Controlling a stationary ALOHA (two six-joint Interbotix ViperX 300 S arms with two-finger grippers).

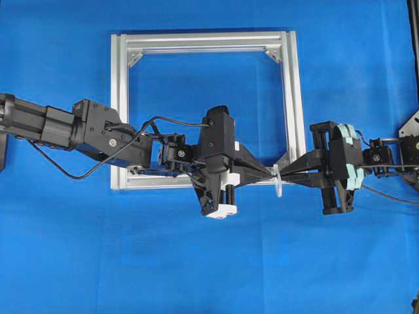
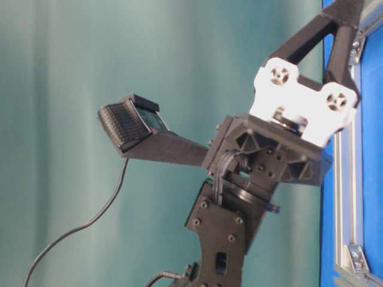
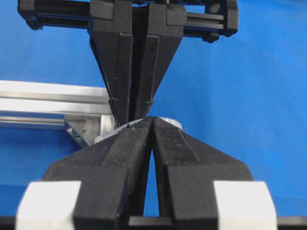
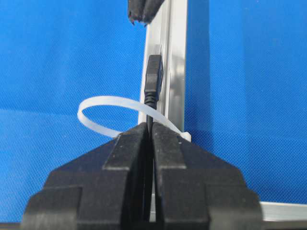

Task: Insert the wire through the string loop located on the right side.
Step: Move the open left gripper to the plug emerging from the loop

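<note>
Now, right claw point(image 4: 149, 132) clamped on the wire point(image 4: 153, 76) just behind its plug, which sticks out past the string loop point(image 4: 103, 106) against the silver frame point(image 4: 175, 57). Left claw point(image 3: 151, 123) closed and empty, tip to tip with the right. Judgement: open left wide, take the plug squarely, then pull straight.
</note>
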